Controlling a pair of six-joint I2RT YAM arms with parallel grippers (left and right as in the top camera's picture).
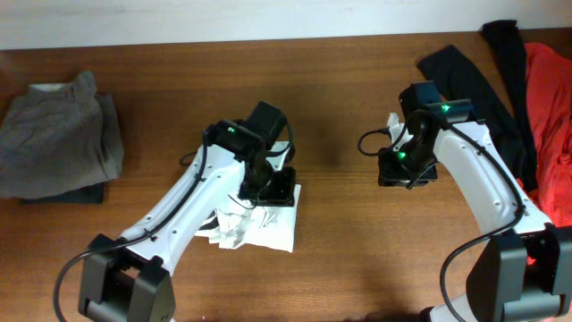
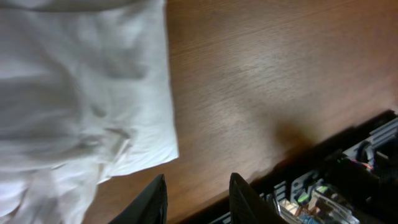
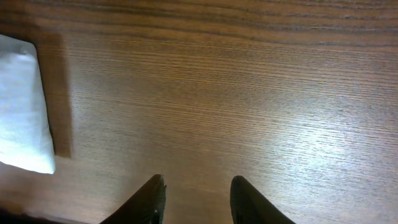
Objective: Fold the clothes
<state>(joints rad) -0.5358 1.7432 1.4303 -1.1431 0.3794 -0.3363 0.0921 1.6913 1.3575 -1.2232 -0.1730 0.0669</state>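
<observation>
The thin white T-shirt [image 2: 81,87] lies free in a compact bundle on the brown wooden table [image 2: 280,74], since the left gripper [image 2: 198,193] stands spread and empty beside its corner, with the right gripper [image 3: 196,193] likewise spread, well apart.

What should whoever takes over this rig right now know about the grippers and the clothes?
Left gripper: open, empty, just beside the white T-shirt.
Right gripper: open, empty, over bare wood.
Done: a grey pile sits folded far left.
To do: the T-shirt lies bunched mid-table, not yet folded; black garment and orange-red garment lie unfolded at the right edge.
</observation>
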